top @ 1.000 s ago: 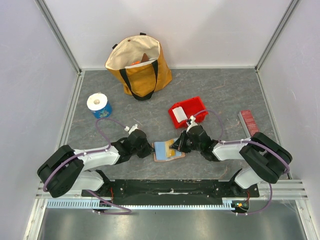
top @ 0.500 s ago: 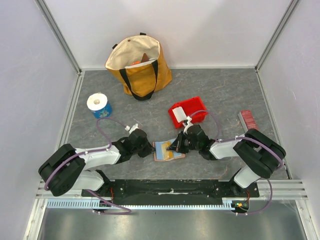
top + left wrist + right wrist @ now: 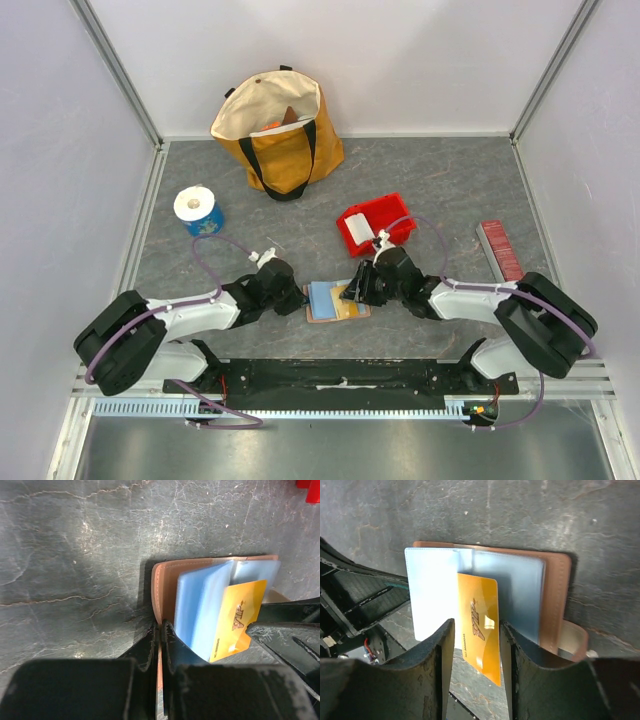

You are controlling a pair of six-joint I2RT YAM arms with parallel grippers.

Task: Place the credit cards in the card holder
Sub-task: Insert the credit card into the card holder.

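The card holder (image 3: 335,303) lies open on the grey table (image 3: 450,190), near its front edge, between the two grippers. Light blue sleeves (image 3: 200,607) are seen lying in it, and a yellow VIP card (image 3: 479,625) is seen partly pushed in, its near end jutting past the holder's edge.

The cards are judged to be light, thin and stiff, with slick faces. A pinch across the two long edges, or on the free end of the yellow one, is judged the best hold. A push along its length should slide it deeper, though it could skew if pressed off-centre. The holder is soft, leather-like and light, so it is likely to slide unless it is pinned at its rim.

That rim is clamped by the left gripper (image 3: 160,630), whose jaws are closed tight on the brown edge. The right gripper (image 3: 476,624) is parted, and its fingers (image 3: 442,645) straddle the yellow card with a gap showing on each side, so nothing is gripped by it.

Compared with the earlier overhead view, the right jaws have been released from the yellow card. The right elbow has been swung outward. The left arm and the holder are found as before.
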